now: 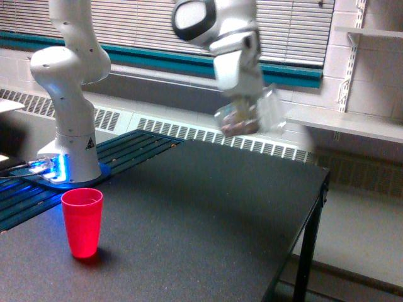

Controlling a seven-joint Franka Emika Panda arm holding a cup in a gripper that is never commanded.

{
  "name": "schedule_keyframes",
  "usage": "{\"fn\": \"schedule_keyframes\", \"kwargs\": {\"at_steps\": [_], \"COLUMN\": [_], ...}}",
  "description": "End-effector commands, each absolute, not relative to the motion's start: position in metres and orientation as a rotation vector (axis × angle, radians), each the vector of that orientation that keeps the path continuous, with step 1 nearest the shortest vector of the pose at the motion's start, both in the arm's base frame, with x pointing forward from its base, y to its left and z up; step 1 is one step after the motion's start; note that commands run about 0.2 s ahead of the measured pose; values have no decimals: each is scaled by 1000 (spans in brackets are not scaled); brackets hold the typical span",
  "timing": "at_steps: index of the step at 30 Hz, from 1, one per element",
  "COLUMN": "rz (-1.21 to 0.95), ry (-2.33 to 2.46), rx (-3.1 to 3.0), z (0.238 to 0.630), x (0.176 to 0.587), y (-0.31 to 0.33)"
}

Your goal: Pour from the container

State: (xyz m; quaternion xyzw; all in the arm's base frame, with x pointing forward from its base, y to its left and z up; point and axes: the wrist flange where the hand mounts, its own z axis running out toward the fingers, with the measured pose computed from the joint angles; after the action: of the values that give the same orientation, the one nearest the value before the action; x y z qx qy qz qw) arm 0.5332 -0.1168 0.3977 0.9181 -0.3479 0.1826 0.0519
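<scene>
High over the desk [208, 207], toward the exterior view's right, the gripper [242, 94] carries the clear container [249, 116], its jaws apparently closed around it, though blur hides the contact. Pinkish-brown pieces show near the container's bottom. The red cup [82, 221] stands well apart, near the robot base [66, 157]. Judging from the distance, tipping here would scatter the pieces across the desk; a fast swing could fling them out too. Motion smear hides the container's rim and its tilt.

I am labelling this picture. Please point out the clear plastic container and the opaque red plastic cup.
Clear plastic container [249, 118], exterior view, blurred side wall.
Opaque red plastic cup [82, 223], exterior view, outer side wall.
</scene>
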Motion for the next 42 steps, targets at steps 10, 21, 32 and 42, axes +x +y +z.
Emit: {"fn": "schedule_keyframes", "kwargs": {"at_steps": [10,21,32,42], "rz": [519,540,519,523], "ry": [-1105,-966,-901,-942], "rx": [2595,2540,2514,2479], "z": [378,381,358,338], "x": [455,418,370,318], "y": [-230,-250,-246,-247]}}
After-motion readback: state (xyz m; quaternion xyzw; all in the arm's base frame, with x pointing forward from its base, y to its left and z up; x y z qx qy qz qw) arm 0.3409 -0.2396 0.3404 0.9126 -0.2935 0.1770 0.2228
